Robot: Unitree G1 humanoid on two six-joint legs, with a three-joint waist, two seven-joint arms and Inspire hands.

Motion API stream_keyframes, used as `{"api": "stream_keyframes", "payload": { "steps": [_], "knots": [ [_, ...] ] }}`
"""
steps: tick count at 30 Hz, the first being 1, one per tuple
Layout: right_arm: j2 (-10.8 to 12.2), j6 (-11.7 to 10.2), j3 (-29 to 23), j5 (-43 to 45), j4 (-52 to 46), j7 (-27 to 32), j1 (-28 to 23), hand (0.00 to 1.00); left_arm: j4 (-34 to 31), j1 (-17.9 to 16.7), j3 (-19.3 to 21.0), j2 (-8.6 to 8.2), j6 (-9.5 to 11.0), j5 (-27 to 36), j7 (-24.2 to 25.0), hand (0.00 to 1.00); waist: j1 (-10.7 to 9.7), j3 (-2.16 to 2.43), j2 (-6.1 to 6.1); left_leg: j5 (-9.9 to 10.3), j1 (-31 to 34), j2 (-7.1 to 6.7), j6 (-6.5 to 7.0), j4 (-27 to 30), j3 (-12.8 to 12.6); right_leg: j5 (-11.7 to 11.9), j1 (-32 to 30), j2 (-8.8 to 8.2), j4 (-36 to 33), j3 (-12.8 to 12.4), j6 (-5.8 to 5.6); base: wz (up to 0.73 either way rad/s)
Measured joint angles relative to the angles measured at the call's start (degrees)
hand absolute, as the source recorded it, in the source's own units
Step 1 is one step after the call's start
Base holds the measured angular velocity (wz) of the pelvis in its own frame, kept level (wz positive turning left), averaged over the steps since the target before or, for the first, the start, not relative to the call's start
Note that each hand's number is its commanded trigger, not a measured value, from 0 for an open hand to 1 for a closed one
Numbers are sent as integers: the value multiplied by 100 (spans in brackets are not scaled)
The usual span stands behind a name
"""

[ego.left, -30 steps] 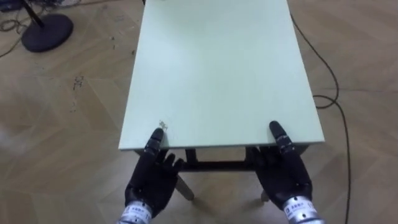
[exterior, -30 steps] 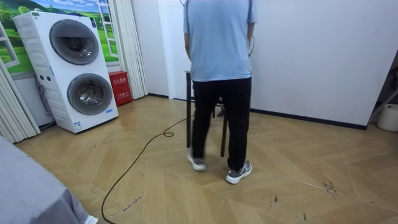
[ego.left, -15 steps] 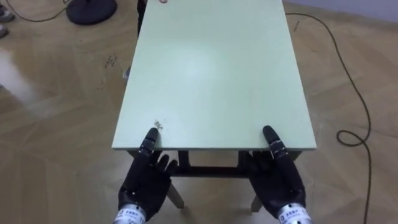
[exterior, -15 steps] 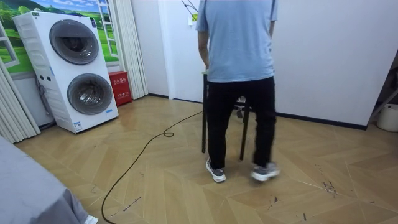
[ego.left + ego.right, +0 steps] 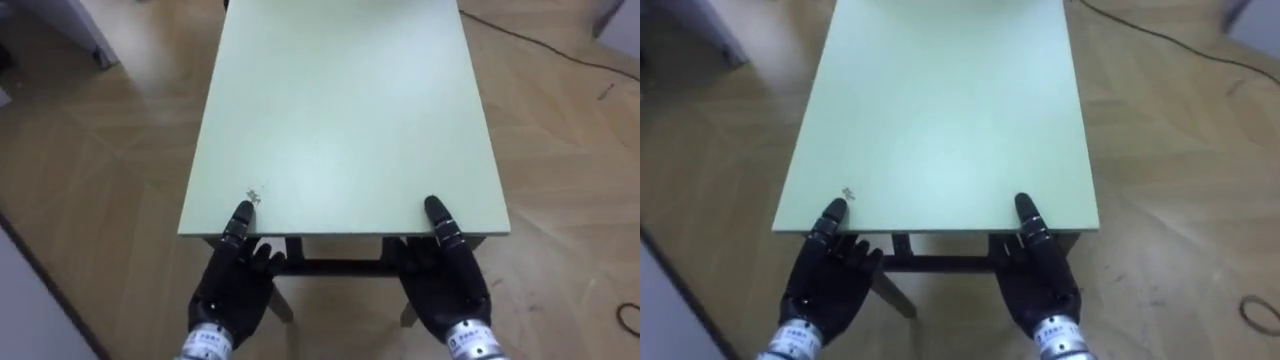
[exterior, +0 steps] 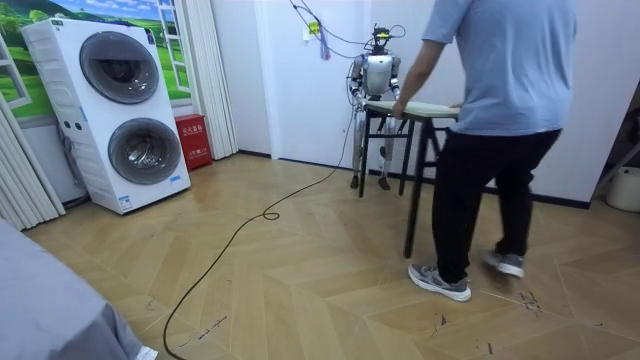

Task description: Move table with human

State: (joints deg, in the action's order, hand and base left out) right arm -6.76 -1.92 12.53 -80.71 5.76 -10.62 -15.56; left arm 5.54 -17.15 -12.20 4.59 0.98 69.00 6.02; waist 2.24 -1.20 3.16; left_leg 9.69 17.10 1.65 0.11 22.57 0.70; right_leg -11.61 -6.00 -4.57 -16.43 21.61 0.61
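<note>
The counter (image 5: 340, 120) has a smooth, matt, pale green top on a dark frame. The left robot hand (image 5: 232, 290) and the right robot hand (image 5: 447, 285) have matt black casings that look like plastic, with bright metal cuffs at the wrists. The floor (image 5: 100, 180) is wood parquet with a faint sheen.

left hand (image 5: 232, 296): black shell, silver wrist cuff with printed band | right hand (image 5: 450, 292): same black shell, silver cuff | robot (image 6: 377, 75) beyond desk (image 6: 415, 107): silver-grey torso, small dark head | person (image 6: 500, 120) beside desk: light-blue short-sleeved shirt, black trousers, grey white-soled sneakers
</note>
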Motion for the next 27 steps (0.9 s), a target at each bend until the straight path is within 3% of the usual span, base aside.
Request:
{"api": "stream_keyframes", "payload": {
  "steps": [1, 2, 3, 5, 7, 11, 16, 17, 18, 19, 20, 21, 24, 27],
  "knots": [
    [-5, 0, -6, -3, 20, 0, 11, 100, -1, -7, 0, -7, -31, 0, 12, 100, -11, 2, 23, -39, 6, 176, 30, -24, -609, 0, 9, -26, -59, 178, 3, 105],
    [8, 5, -8, -29, 73, -2, 10, 100, 0, -25, 0, -3, -75, -2, 16, 100, -16, -1, 29, -103, -53, 433, 127, -43, -1517, 0, 81, -50, -146, 492, 3, 96],
    [40, 14, -23, -35, 89, -2, -24, 100, -1, -40, 1, 24, -88, -1, 16, 100, -52, -17, 1, -147, -146, 589, 198, -100, -2075, -1, 195, -50, -153, 731, 2, 91],
    [68, 27, -25, -10, 89, -2, -40, 100, 2, -69, 23, 21, -91, 7, 16, 100, -28, -29, -13, -151, -175, 654, 214, -43, -2251, -4, 347, -54, -131, 991, 3, 63],
    [59, 72, -26, -2, 88, 7, -40, 100, -2, -115, 39, 11, -90, 17, 29, 100, 47, -36, -23, -125, -169, 612, 254, 12, -2252, -74, 419, -102, -181, 1023, -57, 40],
    [-38, 75, -25, 5, 51, 7, 66, 100, -33, -112, 16, 1, -36, 25, 84, 100, 132, -64, -79, -2, -56, 291, 486, 124, -2247, -556, 348, -512, -549, 1126, -187, 39],
    [-33, 75, 1, 3, 40, 6, 112, 100, -63, -121, 0, -3, 111, 17, 141, 100, 148, -59, -74, 186, 64, 17, 796, 329, -2141, -729, 255, -900, -1201, 1266, -446, 37],
    [-25, 75, 3, -15, 42, 6, 92, 100, -63, -111, 0, -5, 121, 3, 139, 100, 134, -59, -64, 252, 103, -57, 876, 422, -2036, -735, 100, -1051, -1668, 1133, -458, 55],
    [10, 75, 3, -36, 46, 6, 58, 100, -62, -111, 0, -1, 122, -4, 134, 100, 95, -64, -52, 316, 114, -173, 952, 496, -1875, -708, -180, -1191, -2230, 774, -440, 62],
    [21, 75, 3, -43, 46, 4, 30, 100, -62, -111, -19, -1, 126, -5, 125, 100, 70, -62, -45, 350, 115, -234, 980, 528, -1769, -739, -310, -1215, -2435, 498, -432, 72],
    [23, 75, 4, -77, 46, -3, -16, 100, -60, -112, -56, 3, 143, -4, 95, 100, -4, -58, -19, 397, 124, -358, 1051, 555, -1573, -806, -561, -1205, -2682, 28, -442, 89],
    [24, 75, -1, -137, 45, -7, -61, 100, -60, -118, -84, 20, 148, -4, 88, 100, -111, -57, 5, 427, 132, -477, 1097, 568, -1385, -810, -831, -1174, -2803, -264, -429, 94],
    [7, 71, -22, -241, 41, -23, -184, 100, -51, -119, -176, 61, 146, -27, 66, 100, -344, -51, 16, 427, 118, -757, 1171, 687, -919, -789, -1288, -1044, -2671, -875, -440, 112],
    [28, 71, -3, -250, 43, -18, -251, 100, -44, -117, -161, 70, 140, -125, 21, 100, -373, -47, 28, 406, 93, -935, 1222, 711, -573, -503, -1413, -871, -2109, -1074, -457, 80]
  ]
}}
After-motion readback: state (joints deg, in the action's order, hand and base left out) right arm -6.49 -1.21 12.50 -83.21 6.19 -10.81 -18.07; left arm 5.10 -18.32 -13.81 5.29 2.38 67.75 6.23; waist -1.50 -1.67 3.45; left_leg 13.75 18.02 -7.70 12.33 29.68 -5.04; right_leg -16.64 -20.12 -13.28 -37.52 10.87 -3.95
